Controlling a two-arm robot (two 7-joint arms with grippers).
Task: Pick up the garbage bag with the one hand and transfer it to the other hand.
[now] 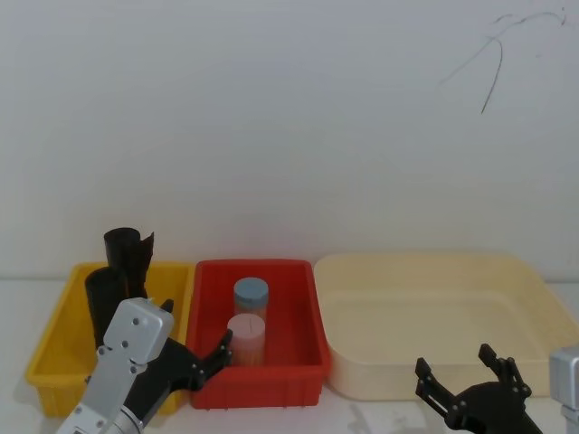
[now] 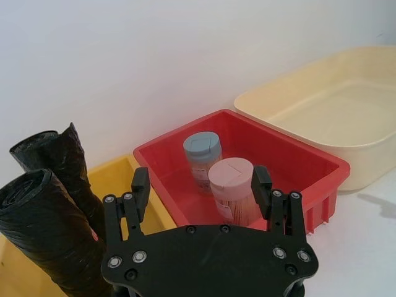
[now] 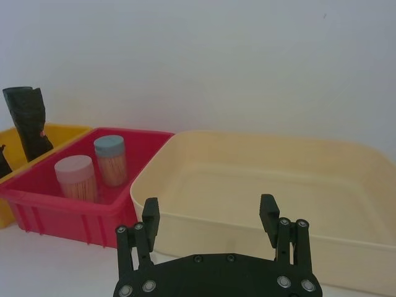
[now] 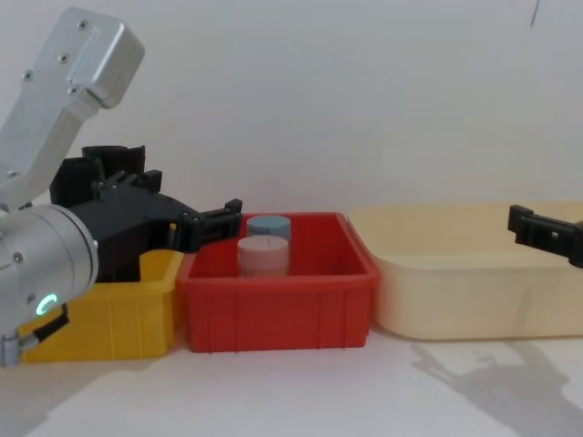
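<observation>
Three bins stand in a row on the white table point(image 4: 291, 391): a yellow bin point(image 1: 59, 348) on the robot's left, a red bin point(image 1: 262, 384) in the middle, a cream bin point(image 1: 434, 316) on the right, with neighbouring walls touching or nearly so. The garbage bag point(image 1: 104, 303), a black roll with a rounded top, stands upright in the yellow bin near its middle. A second roll point(image 1: 128, 253) with a ragged, notched top stands close behind it; whether the two touch cannot be told. The red bin holds a blue-lidded jar point(image 1: 251, 294) at the back and a pink-lidded jar point(image 1: 245, 336) just in front, both upright. The cream bin holds nothing visible. The left gripper point(image 2: 199, 185) hangs at the near side of the yellow and red bins, just beside the garbage bag, fingers spread wide and gripping nothing; in the chest view one fingertip reaches over the red bin's left wall. In its own wrist view the garbage bag sits just outside one finger, not between the two. The right gripper point(image 1: 455, 362) hovers low in front of the cream bin's near wall, well apart from the rolls, fingers likewise splayed and empty.
</observation>
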